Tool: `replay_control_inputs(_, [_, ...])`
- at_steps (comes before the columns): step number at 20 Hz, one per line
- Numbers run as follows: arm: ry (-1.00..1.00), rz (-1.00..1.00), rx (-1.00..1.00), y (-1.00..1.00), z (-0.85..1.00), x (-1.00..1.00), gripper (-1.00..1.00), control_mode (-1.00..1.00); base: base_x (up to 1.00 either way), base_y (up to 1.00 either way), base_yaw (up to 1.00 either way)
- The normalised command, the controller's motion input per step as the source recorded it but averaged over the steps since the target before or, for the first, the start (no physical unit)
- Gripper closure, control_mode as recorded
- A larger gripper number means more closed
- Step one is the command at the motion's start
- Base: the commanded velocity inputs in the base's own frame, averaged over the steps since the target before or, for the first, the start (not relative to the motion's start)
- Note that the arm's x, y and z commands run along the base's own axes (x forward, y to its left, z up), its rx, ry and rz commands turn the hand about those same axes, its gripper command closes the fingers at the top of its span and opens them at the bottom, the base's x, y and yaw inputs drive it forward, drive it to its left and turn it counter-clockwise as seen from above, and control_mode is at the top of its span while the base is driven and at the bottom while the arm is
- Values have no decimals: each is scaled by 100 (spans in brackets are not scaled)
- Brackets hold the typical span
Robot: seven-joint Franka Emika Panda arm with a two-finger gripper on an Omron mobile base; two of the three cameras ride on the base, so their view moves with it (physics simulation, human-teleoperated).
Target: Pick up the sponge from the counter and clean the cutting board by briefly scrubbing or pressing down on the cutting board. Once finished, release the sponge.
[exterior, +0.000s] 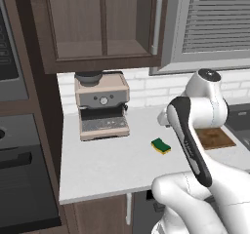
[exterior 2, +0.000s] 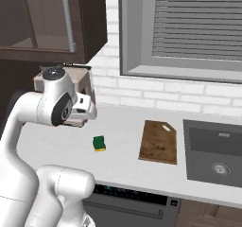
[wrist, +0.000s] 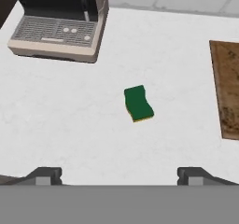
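Claw (wrist: pixel 119 175) wide open, empty, high above the sponge (wrist: pixel 138 103), which lies flat on the surface (wrist: pixel 70 120), green side up, long axis slightly tilted, between coffee machine (wrist: pixel 60 24) and cutting board (wrist: pixel 228 87).

Bright, even light, no clear source. No visible shadows under the cabinet (exterior: pixel 102 28). Pics a bit fuzzy, no glare.
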Motion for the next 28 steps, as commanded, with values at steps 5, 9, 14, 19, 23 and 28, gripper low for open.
replay_control_inputs(5, [0, 2, -3, -14, -42, 0, -100, -100, 0, 0, 0])
replay_control_inputs(9, [0, 2, 0, -20, -24, 9, -100, -100, 0, 0, 0])
replay_control_inputs(14, [0, 0, 0, -11, -14, 11, -100, -100, 0, 0, 0])
replay_control_inputs(19, [0, 0, 0, 0, -15, 12, -100, -100, 0, 0, 0])
replay_control_inputs(23, [1, 0, -2, 0, -22, 25, -100, -100, 0, 0, 0])
replay_control_inputs(28, [4, 0, -4, 0, -23, 37, -100, -100, 0, 0, 0])
